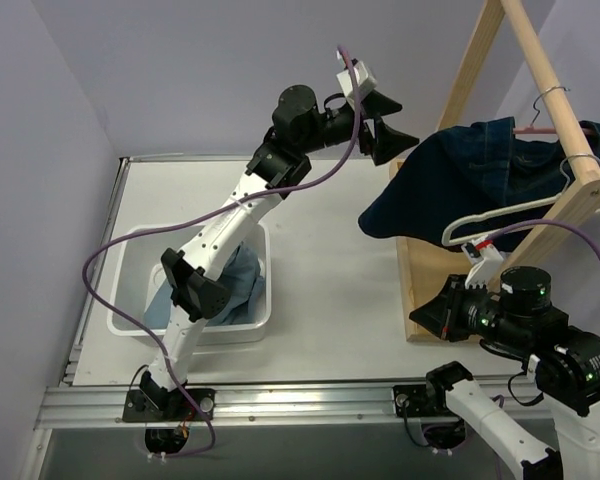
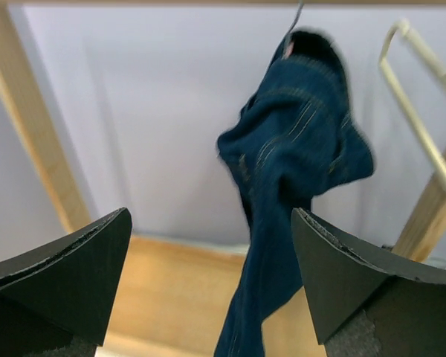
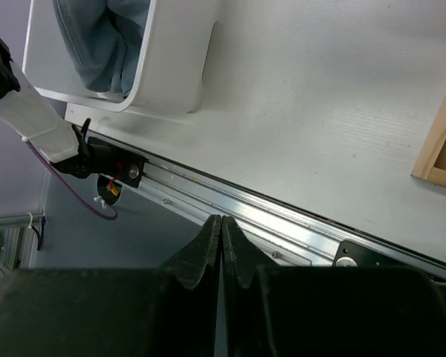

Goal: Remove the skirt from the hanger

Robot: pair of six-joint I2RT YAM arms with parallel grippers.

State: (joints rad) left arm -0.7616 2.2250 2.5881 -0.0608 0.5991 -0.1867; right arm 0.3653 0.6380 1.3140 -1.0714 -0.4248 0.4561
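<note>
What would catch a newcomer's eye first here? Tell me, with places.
The dark blue denim skirt hanging from the wooden rack at far right stands out most. The left gripper hangs open in the air just left of it. A white plastic bin holding pale blue cloth sits on the left side of the table.

The dark blue denim skirt [image 1: 460,180] hangs crumpled and bunched on a pink hanger [image 1: 532,130], hooked over the wooden rail [image 1: 540,62] at two o'clock.
</note>
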